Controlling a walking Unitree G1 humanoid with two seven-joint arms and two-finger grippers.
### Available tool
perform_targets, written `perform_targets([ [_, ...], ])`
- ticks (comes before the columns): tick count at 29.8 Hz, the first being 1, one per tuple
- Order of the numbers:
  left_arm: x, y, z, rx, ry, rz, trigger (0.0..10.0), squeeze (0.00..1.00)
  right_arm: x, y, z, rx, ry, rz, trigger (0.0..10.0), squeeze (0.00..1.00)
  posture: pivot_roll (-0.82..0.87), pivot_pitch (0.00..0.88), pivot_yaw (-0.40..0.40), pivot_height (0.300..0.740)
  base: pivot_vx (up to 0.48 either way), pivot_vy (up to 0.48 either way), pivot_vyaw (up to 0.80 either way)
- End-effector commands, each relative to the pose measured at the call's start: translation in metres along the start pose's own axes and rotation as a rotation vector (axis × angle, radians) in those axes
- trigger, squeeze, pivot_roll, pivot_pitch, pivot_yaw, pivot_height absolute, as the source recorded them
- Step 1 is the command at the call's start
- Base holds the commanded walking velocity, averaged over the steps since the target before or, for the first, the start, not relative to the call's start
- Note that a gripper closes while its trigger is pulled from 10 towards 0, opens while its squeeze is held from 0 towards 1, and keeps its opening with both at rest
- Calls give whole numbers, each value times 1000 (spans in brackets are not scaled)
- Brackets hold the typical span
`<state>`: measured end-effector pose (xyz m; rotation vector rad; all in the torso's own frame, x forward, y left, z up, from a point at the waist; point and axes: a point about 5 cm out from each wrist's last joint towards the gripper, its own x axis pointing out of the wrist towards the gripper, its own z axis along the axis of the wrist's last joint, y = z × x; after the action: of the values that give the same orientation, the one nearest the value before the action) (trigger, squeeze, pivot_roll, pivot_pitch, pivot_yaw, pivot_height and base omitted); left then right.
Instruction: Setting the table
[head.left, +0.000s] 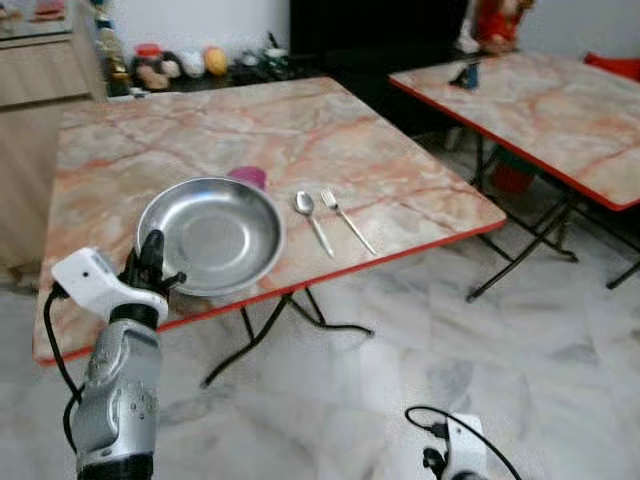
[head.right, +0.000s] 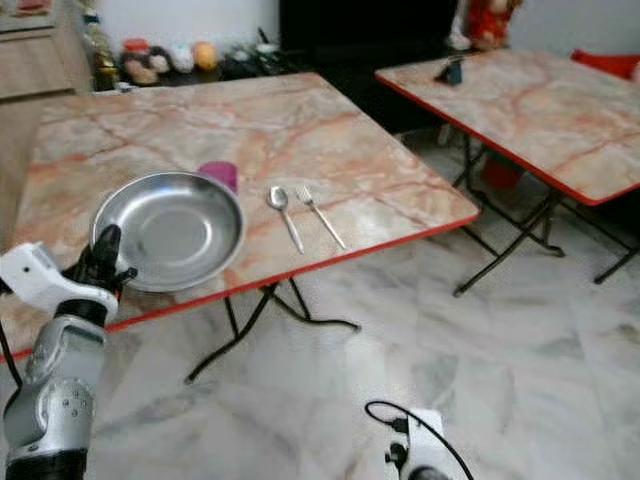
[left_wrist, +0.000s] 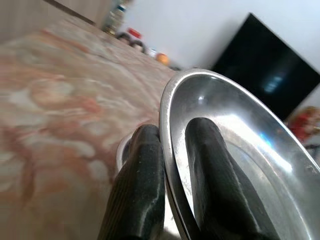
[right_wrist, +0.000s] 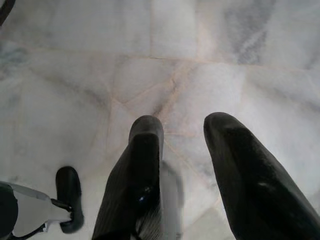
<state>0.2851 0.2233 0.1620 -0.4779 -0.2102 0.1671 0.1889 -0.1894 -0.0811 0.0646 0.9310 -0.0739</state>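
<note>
Steel, shiny and round, the plate (head.left: 211, 235) is held in the air above the front edge of the marble-patterned table (head.left: 300, 130), over the robot's left part of it. The left gripper (head.left: 150, 262) has it by the near-left rim: in the left wrist view one black finger (left_wrist: 137, 185) lies outside the rim and the other (left_wrist: 215, 185) inside the bowl of the plate (left_wrist: 240, 150), the two closed down to just the thickness of the metal between them. The held edge is lifted off the table.

Just beside the plate on its right lie a spoon (head.left: 313, 221) and a fork (head.left: 347, 220), side by side and close, neither touching the plate, handles pointing toward the table's front edge. A pink cup (head.left: 248, 177) stands just behind the plate, partly hidden by its far rim.

The right gripper (right_wrist: 182, 130) hangs low, well away from the table, over the pale marble floor (right_wrist: 200, 50); its fingers (right_wrist: 145, 150) are spread apart with nothing between them.

Beyond the plate's table, to the right, stands a second table (head.left: 540, 110) with the same top and red edging. No brand, label or writing can be read anywhere.
</note>
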Motion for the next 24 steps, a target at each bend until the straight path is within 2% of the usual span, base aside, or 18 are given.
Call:
perform_targets([
  [1,0,-5,4,1,-20,-16,10000,0,0,-3,3,-6,-5,-5,10000,0,-10,0,10,707,0,-480,438],
  [7,-1,-6,3,4,-17,-16,10000,0,0,-3,2,-7,-4,-4,10000,0,-15,0,13,707,0,-480,0],
  [17,1,-11,2,-4,-14,-25,10000,0,0,-2,2,-21,-4,5,10000,0,-18,0,18,707,0,-480,719],
  [24,0,-13,1,-8,-8,-22,10000,0,0,-2,2,-6,-4,1,10000,0,-20,0,17,707,0,-480,127],
])
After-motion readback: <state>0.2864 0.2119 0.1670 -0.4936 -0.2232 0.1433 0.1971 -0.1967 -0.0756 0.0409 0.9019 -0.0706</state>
